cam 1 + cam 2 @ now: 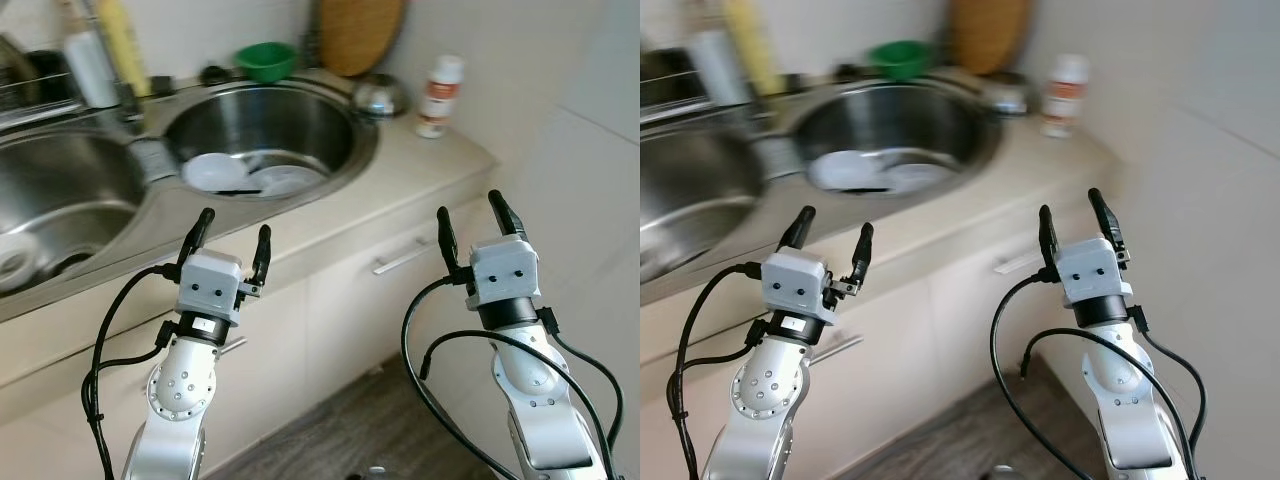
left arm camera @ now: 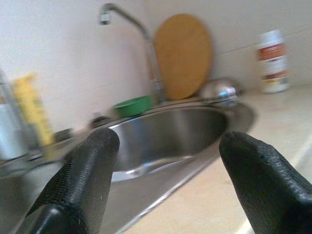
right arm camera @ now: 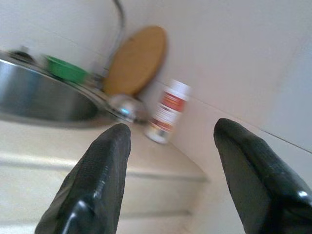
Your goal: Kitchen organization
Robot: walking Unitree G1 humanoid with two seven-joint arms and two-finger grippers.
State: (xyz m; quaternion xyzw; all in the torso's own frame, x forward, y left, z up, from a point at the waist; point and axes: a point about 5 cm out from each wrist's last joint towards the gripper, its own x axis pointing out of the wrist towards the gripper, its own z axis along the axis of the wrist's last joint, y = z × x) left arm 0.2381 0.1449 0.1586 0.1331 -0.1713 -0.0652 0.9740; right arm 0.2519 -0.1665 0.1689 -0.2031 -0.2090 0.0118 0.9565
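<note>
Lying in the round sink basin (image 1: 330, 120), the white plates (image 1: 215, 172) look rigid, wet-slippery and breakable, best pinched at the rim, while left gripper (image 1: 232, 238) and right gripper (image 1: 470, 222) hover empty, jaws spread wide.

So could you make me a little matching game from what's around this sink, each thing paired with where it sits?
Things:
1. white plates
2. green bowl
3. white bottle
4. wooden board

Places:
A. leaning on the wall behind the sink
B. on the counter's far right corner
C. inside the round basin
D. on the sink's back rim

Pairs: 1-C, 2-D, 3-B, 4-A
</note>
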